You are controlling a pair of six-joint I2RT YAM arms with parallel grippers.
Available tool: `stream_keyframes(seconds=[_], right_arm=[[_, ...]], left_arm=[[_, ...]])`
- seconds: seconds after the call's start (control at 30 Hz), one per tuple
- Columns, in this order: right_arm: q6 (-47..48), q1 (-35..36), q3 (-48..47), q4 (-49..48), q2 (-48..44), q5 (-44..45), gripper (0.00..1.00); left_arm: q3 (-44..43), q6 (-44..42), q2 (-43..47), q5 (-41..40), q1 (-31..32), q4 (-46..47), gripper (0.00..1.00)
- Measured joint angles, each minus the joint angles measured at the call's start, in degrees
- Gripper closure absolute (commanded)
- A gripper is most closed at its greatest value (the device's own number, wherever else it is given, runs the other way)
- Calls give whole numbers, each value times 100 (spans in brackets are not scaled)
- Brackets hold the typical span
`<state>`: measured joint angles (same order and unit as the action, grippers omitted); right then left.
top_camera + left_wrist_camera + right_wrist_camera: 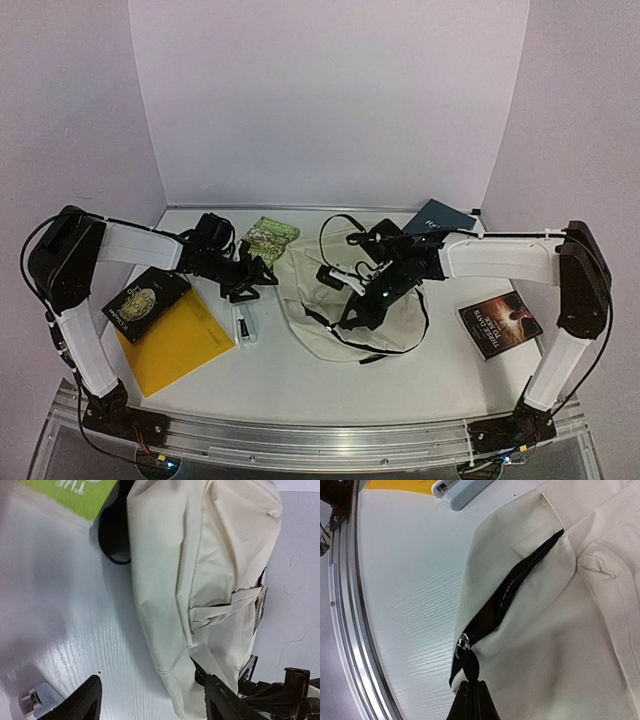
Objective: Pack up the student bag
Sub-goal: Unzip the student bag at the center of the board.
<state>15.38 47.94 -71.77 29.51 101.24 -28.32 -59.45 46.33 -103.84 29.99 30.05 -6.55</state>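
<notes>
The bag [320, 335] lies flat at mid-table, its cream cloth slumped under the right arm. The right gripper [470, 702] is pinched tight on the black pull strap [469, 667] of a partly open zip [520, 577]. The left gripper [152, 695] hangs just left of the bag, fingers spread wide and holding nothing.

A green cover [70, 492] by the bag's far-left corner shows "THE". The titles on the black book and the blue book [440, 218] are too small to read. A yellow folder [180, 345] and a small pale item [243, 325] lie to the left.

The table [300, 385] is white wood grain with pale lilac walls around it. A metal rail [320, 440] runs along the near edge, with bare table between it and the bag.
</notes>
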Motion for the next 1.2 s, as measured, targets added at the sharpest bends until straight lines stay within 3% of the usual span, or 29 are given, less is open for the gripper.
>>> stream_keyframes(seconds=[0.23, 0.37, 0.47, 0.77, 1.2], right_arm=[[197, -4, -580, 105, 70, 154, 100], [241, -2, -675, 120, 128, 197, 100], [242, -2, -675, 151, 139, 214, 100], [200, -3, -639, 154, 139, 298, 100], [38, -4, -494, 156, 139, 123, 100]], left_arm=[[255, -1337, 1244, -162, 9, 32, 22], [867, -2600, 2003, -239, 62, 557, 21], [1160, -3484, 2277, -285, 89, 695, 14], [1383, -5857, 1981, -735, 1015, 958, 18], [976, -7400, 739, -1375, 1962, 1448, 29]])
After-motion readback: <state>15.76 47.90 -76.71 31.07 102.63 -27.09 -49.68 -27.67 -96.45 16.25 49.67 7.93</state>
